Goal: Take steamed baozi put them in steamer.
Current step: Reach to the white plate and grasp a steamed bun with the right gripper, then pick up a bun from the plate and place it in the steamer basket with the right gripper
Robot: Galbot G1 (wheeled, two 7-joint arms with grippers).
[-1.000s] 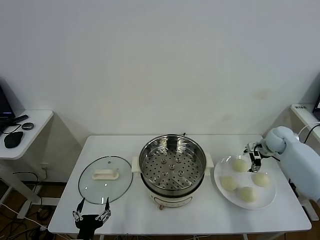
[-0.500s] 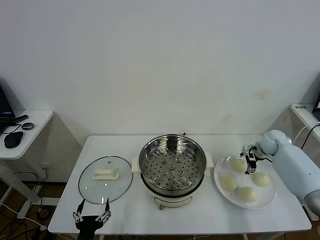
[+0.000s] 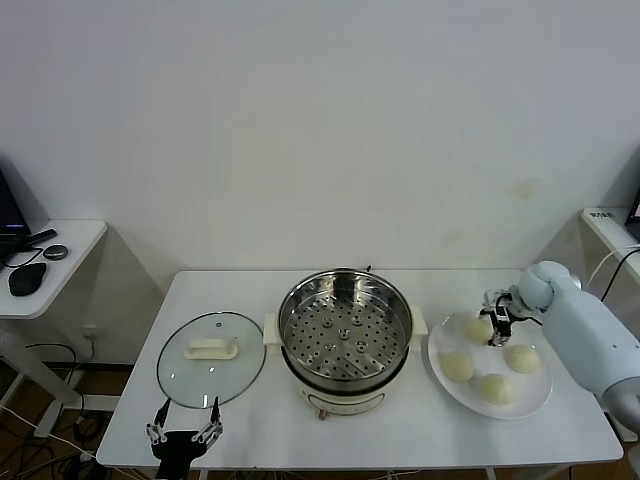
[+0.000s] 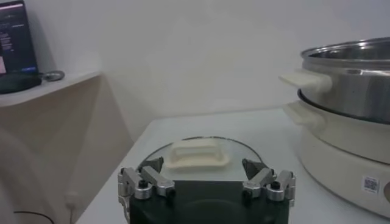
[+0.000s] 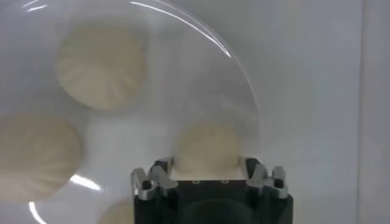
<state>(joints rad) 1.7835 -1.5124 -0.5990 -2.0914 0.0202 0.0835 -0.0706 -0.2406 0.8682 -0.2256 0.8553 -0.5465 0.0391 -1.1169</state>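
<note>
The steamer (image 3: 345, 330) stands open mid-table, its perforated tray bare; it also shows in the left wrist view (image 4: 347, 91). Four steamed baozi lie on the white plate (image 3: 538, 398) to its right: far (image 3: 477, 328), right (image 3: 521, 357), left (image 3: 456, 366) and near (image 3: 493, 388). My right gripper (image 3: 498, 323) is low over the far baozi. In the right wrist view this gripper (image 5: 206, 165) is open, with that baozi (image 5: 206, 146) between its fingers (image 5: 161, 168). The other baozi (image 5: 100, 64) (image 5: 33, 155) lie farther off. My left gripper (image 3: 183, 434) is open and empty at the front edge.
The glass lid (image 3: 211, 358) with its white handle lies flat left of the steamer, just beyond the left gripper (image 4: 207, 182), and shows in the left wrist view (image 4: 195, 155). A side table (image 3: 60, 262) with a mouse stands far left.
My right gripper has moved left and down over the plate, coming to straddle the far baozi. The left arm has not moved.
</note>
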